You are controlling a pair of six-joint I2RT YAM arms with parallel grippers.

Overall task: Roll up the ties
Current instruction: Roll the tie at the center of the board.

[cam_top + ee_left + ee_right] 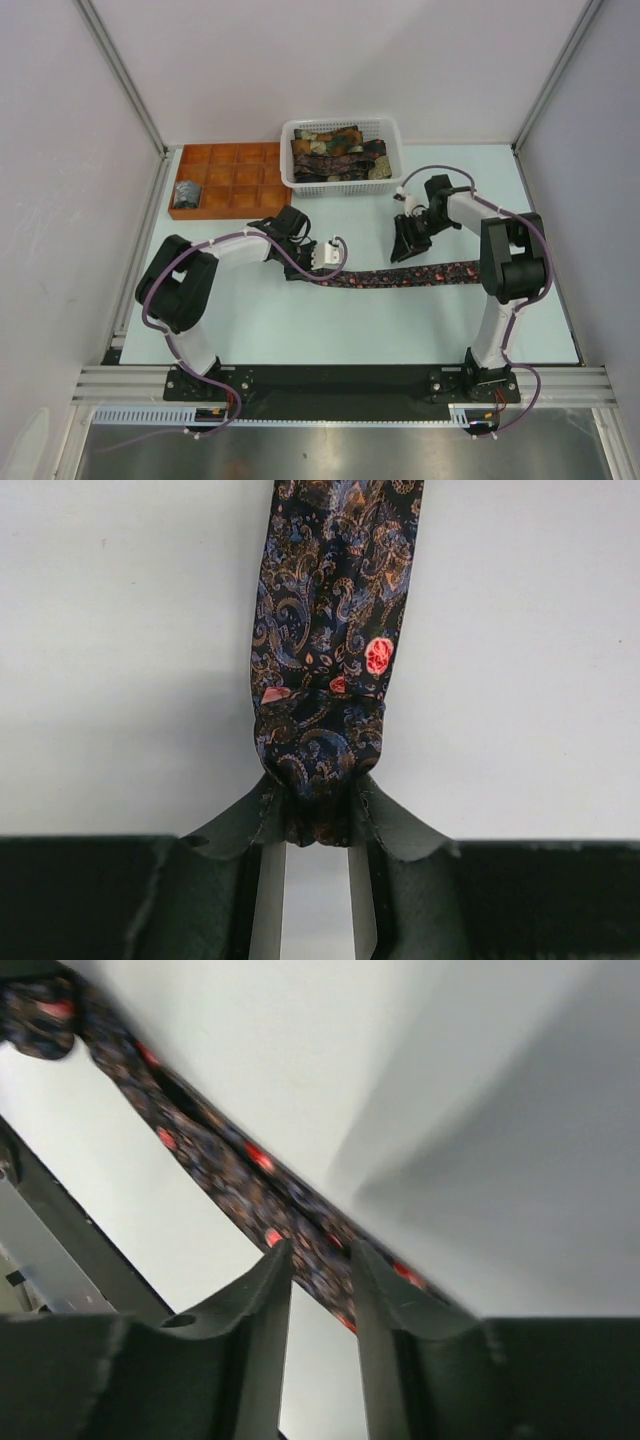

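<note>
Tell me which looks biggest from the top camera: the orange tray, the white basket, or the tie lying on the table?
1. White basket and orange tray: they look about alike.
2. Dark tie: longest, but thin, so it covers least.

Pale table (pixel 300 330), plain white walls (pixel 330 60), aluminium frame posts (pixel 120 70)

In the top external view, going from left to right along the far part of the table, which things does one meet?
Rolled tie in the tray's left compartment → orange compartment tray → white mesh basket holding ties.
</note>
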